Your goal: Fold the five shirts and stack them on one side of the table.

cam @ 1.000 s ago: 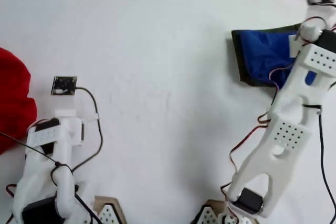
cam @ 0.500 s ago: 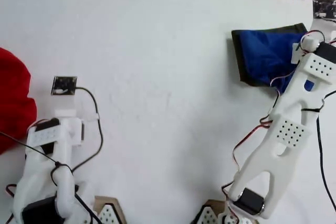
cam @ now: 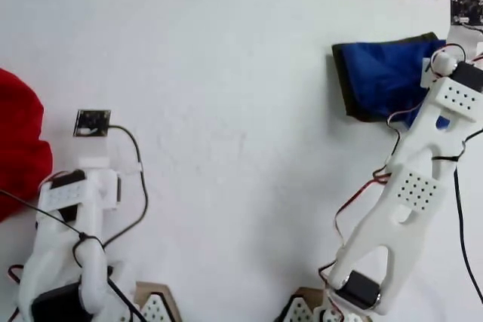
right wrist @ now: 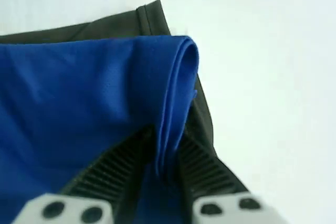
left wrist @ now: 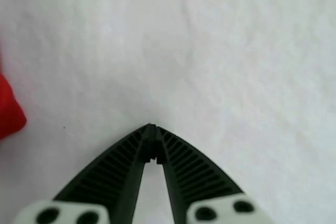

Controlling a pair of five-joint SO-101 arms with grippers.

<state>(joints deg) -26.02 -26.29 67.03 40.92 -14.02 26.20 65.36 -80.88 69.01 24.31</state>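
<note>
- Three shirts lie on the white desk [cam: 241, 58]: one red, one blue, one dark.
- The red shirt [cam: 16, 141] is bunched at the desk's left edge, partly cut off by the high view and just beside the left arm [cam: 68, 224].
- The blue shirt [cam: 381, 73] lies on top of the dark shirt [cam: 341, 84] near the far right corner. The two make one pile, and the dark one shows as a border along the pile's left and far edges.
- There are two arms, one on each side of the near edge. The right arm [cam: 411, 194] stretches out to the pile, and the left arm is drawn back close to its base.
- The right jaws are clamped on a rolled fold at the edge of the blue shirt [right wrist: 79, 93]. The dark shirt [right wrist: 152, 17] sticks out beneath that fold.
- The left jaws are together with their tips meeting, over bare desk. A corner of the red shirt [left wrist: 8, 111] sits off to one side, apart from them.
- The small dark square part [cam: 92, 122] is the camera board on the left arm's wrist, with a black cable running back to the arm.
</note>
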